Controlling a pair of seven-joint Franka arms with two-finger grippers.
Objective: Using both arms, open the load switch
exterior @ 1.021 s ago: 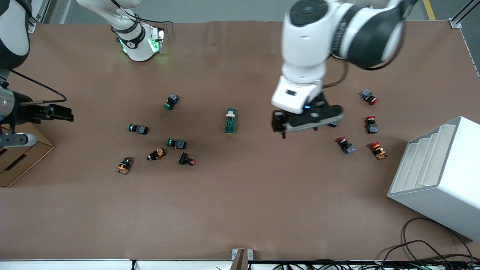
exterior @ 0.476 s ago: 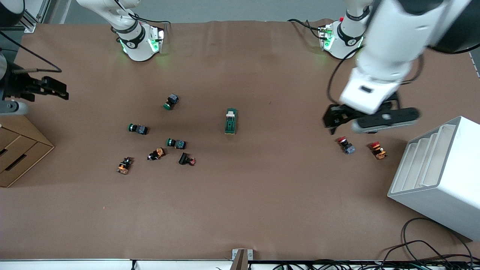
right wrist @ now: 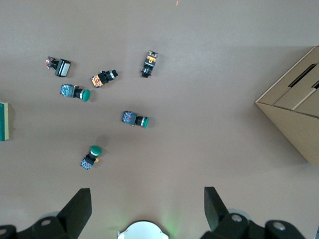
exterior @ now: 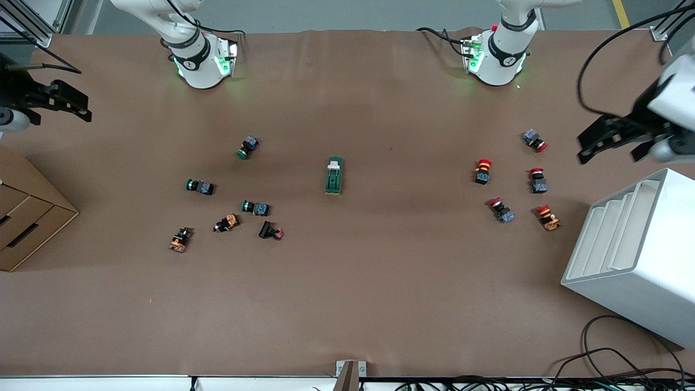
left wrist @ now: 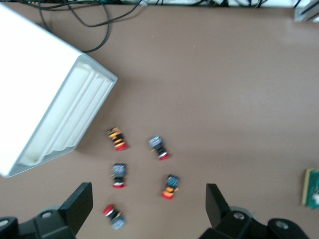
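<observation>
A: Front view: switch point(exterior: 334, 175) mid-table; both grippers, left point(exterior: 611, 141) and right point(exterior: 51, 101), hang at the table's ends.

B: Wrist views: left fingers point(left wrist: 79, 206) and right fingers point(right wrist: 77, 209) spread, empty.

A: Risk: neighbouring buttons point(exterior: 255, 207) mistaken for it.

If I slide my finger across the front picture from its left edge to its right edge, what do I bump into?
Right gripper → cardboard box → cluster of green-capped and orange buttons → load switch → group of red-capped buttons → left gripper → white rack.
</observation>
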